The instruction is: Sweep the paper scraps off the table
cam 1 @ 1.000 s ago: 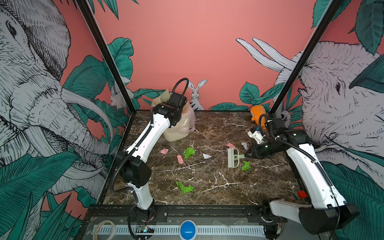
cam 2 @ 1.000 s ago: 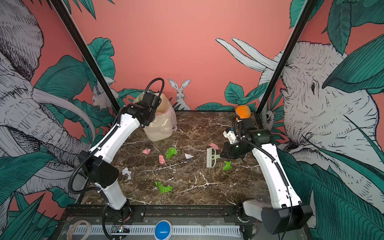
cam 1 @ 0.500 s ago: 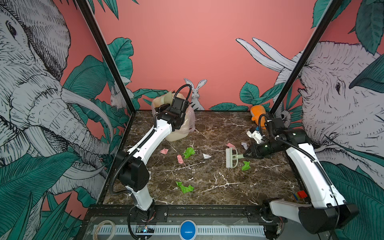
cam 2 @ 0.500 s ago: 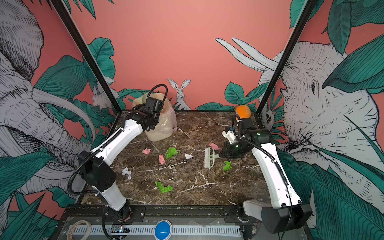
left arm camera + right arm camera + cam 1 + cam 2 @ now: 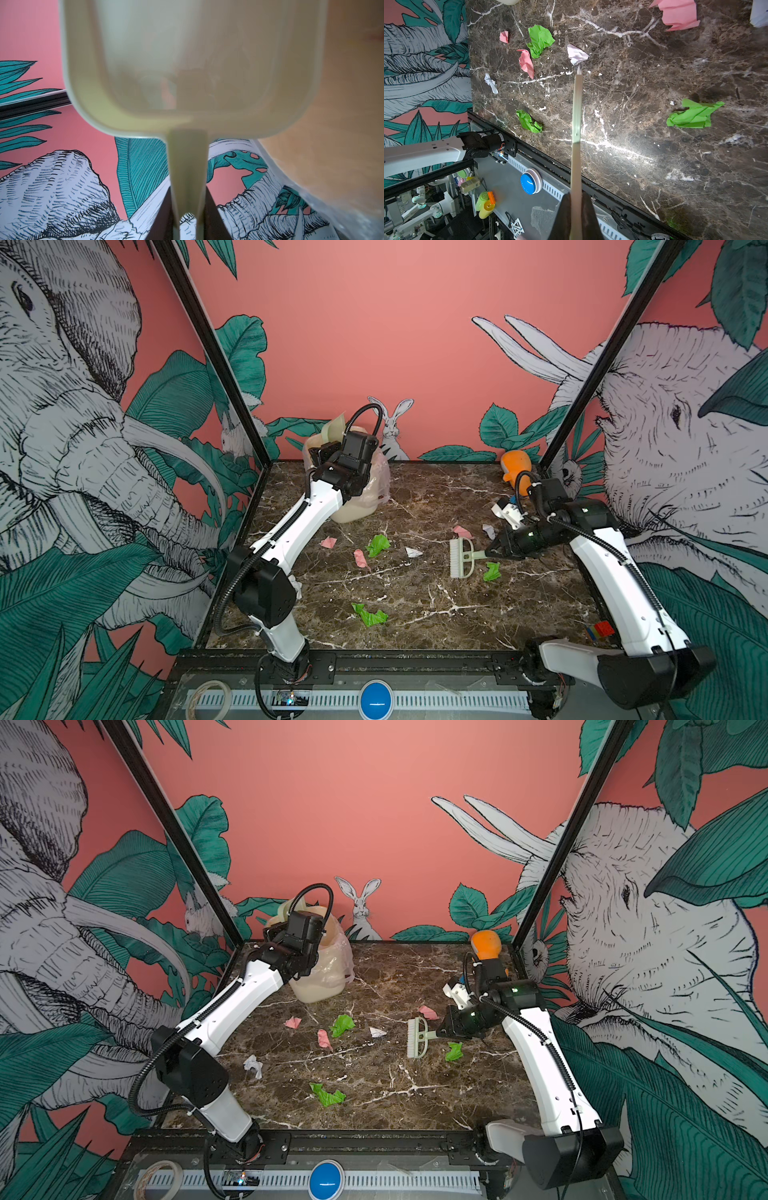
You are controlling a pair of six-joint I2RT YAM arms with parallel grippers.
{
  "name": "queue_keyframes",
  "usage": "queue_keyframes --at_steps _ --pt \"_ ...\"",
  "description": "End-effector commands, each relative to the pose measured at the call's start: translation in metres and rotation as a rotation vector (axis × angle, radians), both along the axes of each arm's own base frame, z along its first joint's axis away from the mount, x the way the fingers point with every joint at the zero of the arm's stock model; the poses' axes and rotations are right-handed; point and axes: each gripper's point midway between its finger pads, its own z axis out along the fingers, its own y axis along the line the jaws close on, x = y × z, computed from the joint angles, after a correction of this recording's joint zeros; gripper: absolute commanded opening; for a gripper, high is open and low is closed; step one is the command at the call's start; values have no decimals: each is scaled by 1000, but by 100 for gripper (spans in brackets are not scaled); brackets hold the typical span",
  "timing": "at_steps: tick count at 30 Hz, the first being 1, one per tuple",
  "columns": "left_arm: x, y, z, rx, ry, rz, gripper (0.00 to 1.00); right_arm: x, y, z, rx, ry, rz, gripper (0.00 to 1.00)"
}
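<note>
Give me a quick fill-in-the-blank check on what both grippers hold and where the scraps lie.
1. The right gripper holds the pale green plastic brush by its ____.
2. The left gripper holds the pale green plastic dustpan by the beige bag-lined bin at the dark marble table's far ____ corner.
3. The crumpled paper scrap nearest the table's front edge is ____.
Missing words: handle; left; green.
</note>
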Motion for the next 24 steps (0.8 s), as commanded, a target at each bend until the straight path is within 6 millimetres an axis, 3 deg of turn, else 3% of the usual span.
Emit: queue_keyframes --at_steps 1,6,10,17,24 --pt "-21 0 39 -139 -122 -19 14 -4 -4 2 -20 -28 10 0" --pt "-38 -22 52 -338 -152 -89 14 -5 -11 2 -64 -39 1 0" --pt "-54 -49 46 -501 -107 -156 14 -8 -22 4 -124 -51 -13 0" --pt "-84 -90 2 -746 52 -241 14 -16 -46 1 -247 -67 -65 0" --pt "-123 -132 -54 -972 278 -276 15 -24 -63 -6 -335 -60 -110 0"
